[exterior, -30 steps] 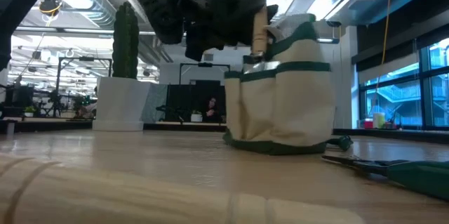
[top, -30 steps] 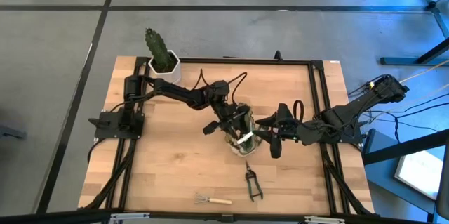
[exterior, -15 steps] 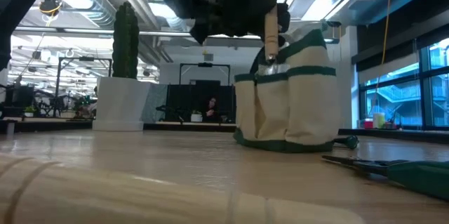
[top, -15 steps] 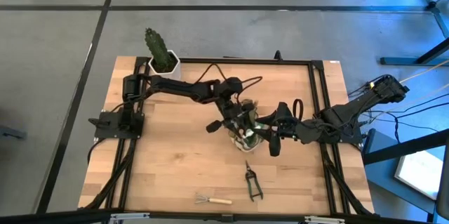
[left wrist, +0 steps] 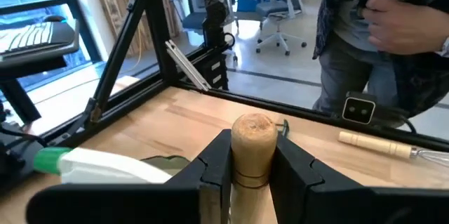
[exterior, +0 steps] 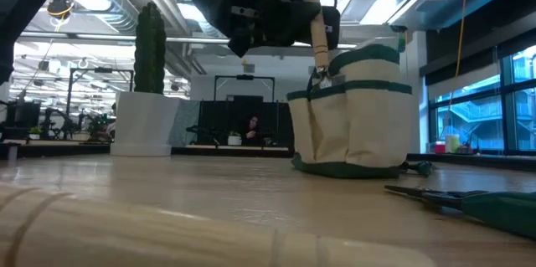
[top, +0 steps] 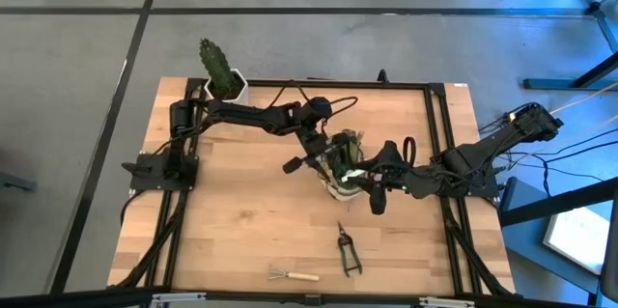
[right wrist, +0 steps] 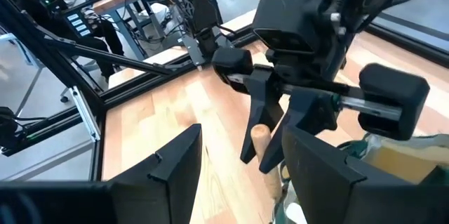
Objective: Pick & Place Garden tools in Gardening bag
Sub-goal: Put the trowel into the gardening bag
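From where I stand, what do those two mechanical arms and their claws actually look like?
Both arms are dark, nearly black, built of jointed segments with black cables looping loosely alongside them. The left arm and the right arm each rise from a black base at the table's edge. The left claw and the right claw each have two flat, angular, matte black fingers. I see no markings.

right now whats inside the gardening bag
A wooden tool handle sticks up out of the gardening bag, clamped by the left pincer. A white spray bottle head with a green tip shows at the top too; any other contents are hidden by the fabric.
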{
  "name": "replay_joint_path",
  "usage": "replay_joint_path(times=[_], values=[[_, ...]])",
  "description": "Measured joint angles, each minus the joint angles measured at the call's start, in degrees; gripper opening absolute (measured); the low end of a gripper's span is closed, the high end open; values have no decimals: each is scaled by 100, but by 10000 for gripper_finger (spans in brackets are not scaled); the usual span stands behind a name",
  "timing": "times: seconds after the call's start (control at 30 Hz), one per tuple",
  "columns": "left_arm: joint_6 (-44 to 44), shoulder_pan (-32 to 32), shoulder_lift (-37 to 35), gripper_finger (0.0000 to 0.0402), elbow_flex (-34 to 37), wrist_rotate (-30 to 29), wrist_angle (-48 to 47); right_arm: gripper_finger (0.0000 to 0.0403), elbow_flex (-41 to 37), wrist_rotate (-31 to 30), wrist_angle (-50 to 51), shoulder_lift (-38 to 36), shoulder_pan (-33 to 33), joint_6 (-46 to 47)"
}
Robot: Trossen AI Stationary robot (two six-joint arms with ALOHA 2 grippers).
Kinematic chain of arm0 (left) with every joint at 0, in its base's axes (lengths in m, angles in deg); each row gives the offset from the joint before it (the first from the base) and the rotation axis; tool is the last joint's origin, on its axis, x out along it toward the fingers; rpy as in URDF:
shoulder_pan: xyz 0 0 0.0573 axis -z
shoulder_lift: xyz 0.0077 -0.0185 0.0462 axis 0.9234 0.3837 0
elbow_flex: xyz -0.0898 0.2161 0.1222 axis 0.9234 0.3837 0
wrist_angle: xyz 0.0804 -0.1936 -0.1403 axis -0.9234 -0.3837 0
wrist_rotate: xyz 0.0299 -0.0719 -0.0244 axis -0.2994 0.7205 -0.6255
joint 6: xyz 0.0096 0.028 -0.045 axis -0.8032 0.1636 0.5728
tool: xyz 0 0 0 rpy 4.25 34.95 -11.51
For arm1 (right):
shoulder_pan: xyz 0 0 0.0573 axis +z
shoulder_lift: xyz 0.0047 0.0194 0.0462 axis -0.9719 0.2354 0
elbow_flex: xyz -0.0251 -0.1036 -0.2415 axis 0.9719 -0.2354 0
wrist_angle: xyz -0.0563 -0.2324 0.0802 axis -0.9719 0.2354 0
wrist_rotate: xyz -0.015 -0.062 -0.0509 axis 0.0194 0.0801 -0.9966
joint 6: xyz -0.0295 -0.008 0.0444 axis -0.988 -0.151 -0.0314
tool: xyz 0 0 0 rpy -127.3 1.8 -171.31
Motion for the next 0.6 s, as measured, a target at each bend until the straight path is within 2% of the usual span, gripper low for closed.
replay_joint_path(times=[0.43, 0.6], values=[[-341, 16, 172, 59, -4, -218, 163, 201, -181, 7, -191, 29, 0, 61], [-463, -13, 177, 59, -4, -692, 374, 201, -181, 7, -185, 29, 0, 44]])
